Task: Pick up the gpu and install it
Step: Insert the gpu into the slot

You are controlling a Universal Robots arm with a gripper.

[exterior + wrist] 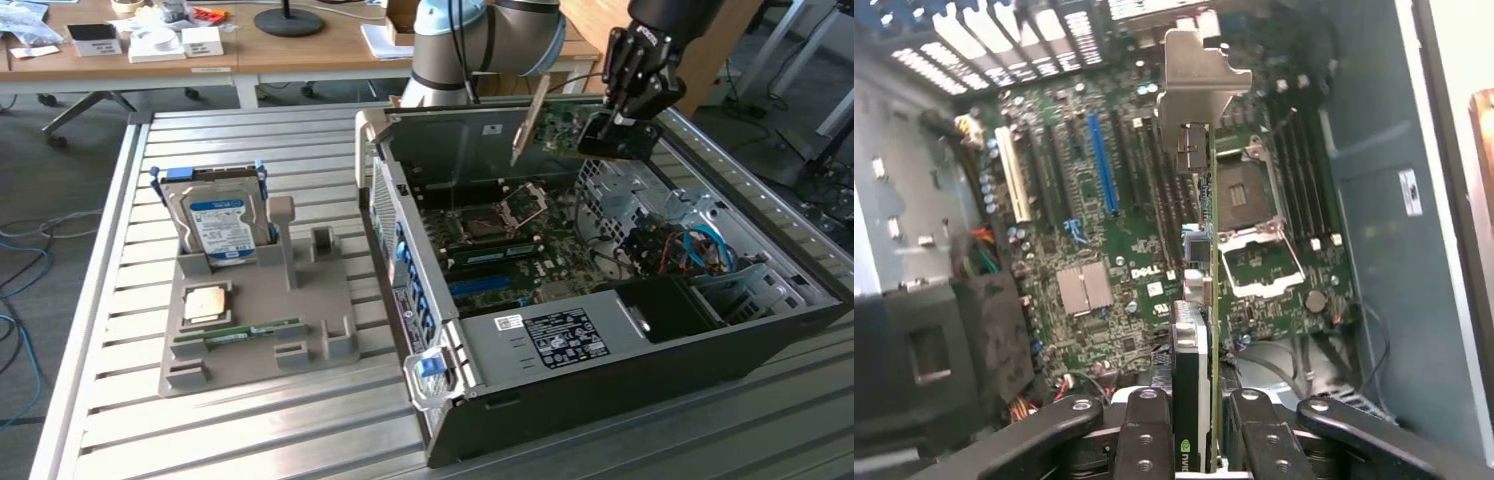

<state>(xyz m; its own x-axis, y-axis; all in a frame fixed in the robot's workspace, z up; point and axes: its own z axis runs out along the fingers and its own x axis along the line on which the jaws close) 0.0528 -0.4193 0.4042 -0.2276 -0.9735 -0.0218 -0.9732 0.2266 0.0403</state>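
Wrist view showed the tool (1199,435) clenched on the gpu (1192,345), with one finger on each flat side of the thin card. The card stood on its edge, and its shiny metal end pointed away from the tool. Below it lay the green board (1104,240) with its long slots.

In the exterior view, the tool (607,128) held the gpu (561,122) up in the air over the far end of the open computer box (601,330). The card was not in a slot yet. The box lay on the metal worktop (200,440). Toward the exterior view's left, a grey holder (314,320) sat on the worktop, well apart from the tool. A hard drive (220,225) stood up in it, and a thin green memory stick (240,330) lay in it nearer the front.
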